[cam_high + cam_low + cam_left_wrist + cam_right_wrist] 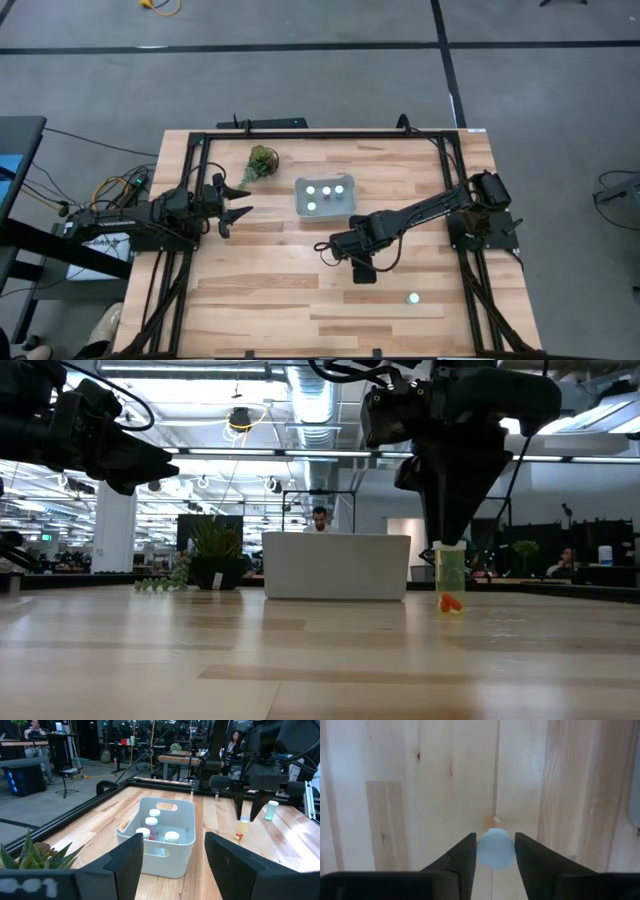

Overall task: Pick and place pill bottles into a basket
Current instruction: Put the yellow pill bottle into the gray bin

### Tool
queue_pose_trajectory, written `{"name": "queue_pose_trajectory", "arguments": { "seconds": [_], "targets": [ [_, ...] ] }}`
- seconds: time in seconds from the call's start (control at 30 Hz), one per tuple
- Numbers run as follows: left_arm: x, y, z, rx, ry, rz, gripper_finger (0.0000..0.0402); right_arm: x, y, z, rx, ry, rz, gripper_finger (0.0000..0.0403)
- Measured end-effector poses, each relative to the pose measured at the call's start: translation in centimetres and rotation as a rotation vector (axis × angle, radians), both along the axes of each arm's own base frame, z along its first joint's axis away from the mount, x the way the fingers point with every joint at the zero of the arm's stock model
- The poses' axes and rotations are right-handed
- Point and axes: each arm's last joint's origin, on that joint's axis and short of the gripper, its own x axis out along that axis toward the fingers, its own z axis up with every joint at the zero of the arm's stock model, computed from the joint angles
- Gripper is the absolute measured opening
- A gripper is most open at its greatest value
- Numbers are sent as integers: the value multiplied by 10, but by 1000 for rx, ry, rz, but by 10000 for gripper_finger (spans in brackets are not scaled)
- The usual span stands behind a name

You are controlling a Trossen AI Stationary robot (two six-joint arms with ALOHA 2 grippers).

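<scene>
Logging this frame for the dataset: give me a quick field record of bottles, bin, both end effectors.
bin: basket, centre of table, beside plant
bottles in bin: four caps visible
bottles on table: one under right end effector; one stray near the table's front edge
right end effector: over table in front of the bin, closing, fingers either side of the bottle cap
left end effector: left of bin, open, empty
</scene>
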Motion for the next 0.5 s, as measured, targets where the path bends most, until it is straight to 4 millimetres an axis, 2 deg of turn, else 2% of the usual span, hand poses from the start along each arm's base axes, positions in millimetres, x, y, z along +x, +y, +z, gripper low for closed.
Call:
{"name": "queue_pose_trajectory", "arguments": {
  "seconds": [0.17, 0.5],
  "targets": [
    [0, 0, 0, 0, 0, 0, 201, 1, -5, 0, 2, -1, -10, 101],
    [0, 0, 0, 0, 0, 0, 201, 2, -9, 1, 4, -2, -3, 96]
  ]
}}
